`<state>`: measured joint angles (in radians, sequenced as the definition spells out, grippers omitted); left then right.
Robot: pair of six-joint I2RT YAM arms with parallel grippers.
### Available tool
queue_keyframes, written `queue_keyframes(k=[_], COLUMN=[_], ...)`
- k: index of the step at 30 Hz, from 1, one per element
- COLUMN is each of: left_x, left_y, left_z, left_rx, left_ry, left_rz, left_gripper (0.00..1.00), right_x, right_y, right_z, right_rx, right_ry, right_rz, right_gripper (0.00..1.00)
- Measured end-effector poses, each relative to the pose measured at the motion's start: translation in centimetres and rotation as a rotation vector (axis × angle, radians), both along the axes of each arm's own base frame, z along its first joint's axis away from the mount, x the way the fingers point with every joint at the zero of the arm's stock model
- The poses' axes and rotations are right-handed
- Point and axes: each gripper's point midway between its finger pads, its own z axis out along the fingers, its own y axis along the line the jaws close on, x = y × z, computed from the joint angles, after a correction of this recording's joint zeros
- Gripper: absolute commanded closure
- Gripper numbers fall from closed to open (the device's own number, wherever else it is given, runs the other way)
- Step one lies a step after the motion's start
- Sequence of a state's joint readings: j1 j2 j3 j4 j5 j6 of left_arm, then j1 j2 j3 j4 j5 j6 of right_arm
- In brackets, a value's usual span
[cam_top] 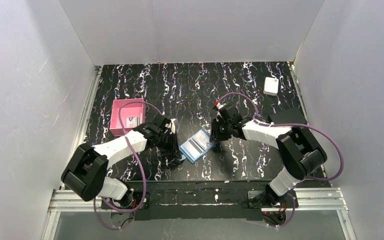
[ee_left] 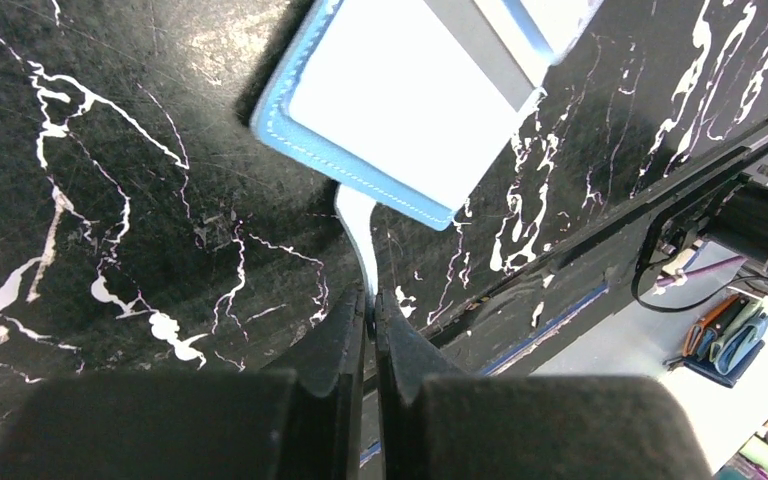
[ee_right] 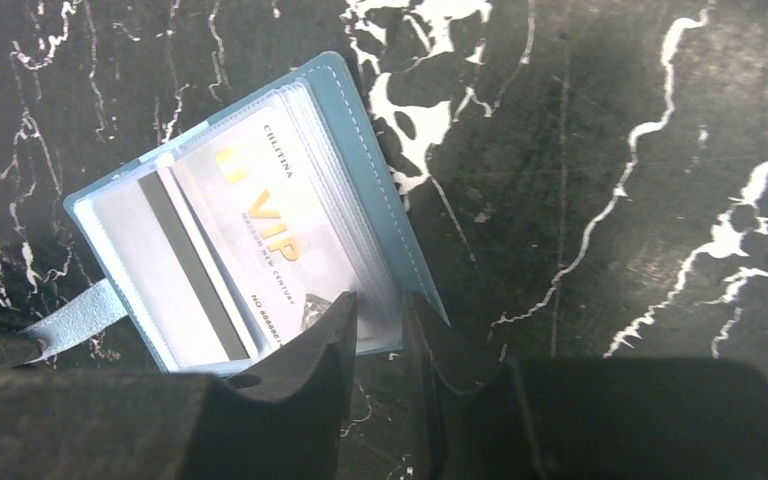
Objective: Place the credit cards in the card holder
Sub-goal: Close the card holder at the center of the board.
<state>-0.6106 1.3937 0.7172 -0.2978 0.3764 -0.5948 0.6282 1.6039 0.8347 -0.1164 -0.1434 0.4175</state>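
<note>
At mid-frame, left tool (ee_left: 371,300) clamps snap tab (ee_left: 358,235) of card holder (cam_top: 197,145), right tool (ee_right: 378,320) nearly together at its edge, grip unclear; cards already in sleeves, next likely close the holder.

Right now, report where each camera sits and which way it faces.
Top: above and behind, looking down at table; left arm and right arm show.
Left wrist: low, faces holder; left gripper shut on its tab.
Right wrist: above, faces the open holder's cards; right gripper at its edge.
All share the holder.

Credit cards (ee_right: 250,230) inside card holder (ee_right: 373,180) on table (ee_right: 610,120)
</note>
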Motion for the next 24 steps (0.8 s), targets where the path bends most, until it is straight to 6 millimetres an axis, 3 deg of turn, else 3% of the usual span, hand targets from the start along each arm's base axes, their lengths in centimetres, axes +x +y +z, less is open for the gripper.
queue_keyframes(k=[4, 11, 14, 20, 24], left_x=[0.3, 1.9, 2.8, 4.7, 5.4], left_y=[0.1, -1.0, -1.9, -4.5, -7.1], left_z=[1.7, 7.4, 8.8, 8.4, 7.2], left_rx=[-0.007, -0.087, -0.115, -0.117, -0.107], left_ry=[-0.035, -0.157, -0.175, -0.134, -0.097], left_rz=[-0.003, -0.001, -0.008, -0.041, -0.089], left_gripper=[1.0, 1.0, 1.0, 1.0, 1.0], right_x=[-0.9, -4.3, -5.0, -3.8, -2.1], right_y=[1.2, 4.3, 4.4, 3.0, 0.2], right_z=[0.0, 0.1, 0.3, 3.7, 4.9], right_rx=[0.027, 0.108, 0.13, 0.21, 0.263], right_ry=[0.008, 0.063, 0.086, 0.035, 0.009], right_rz=[0.02, 0.08, 0.07, -0.034, -0.166], right_gripper=[0.7, 0.67, 0.62, 0.5, 0.44])
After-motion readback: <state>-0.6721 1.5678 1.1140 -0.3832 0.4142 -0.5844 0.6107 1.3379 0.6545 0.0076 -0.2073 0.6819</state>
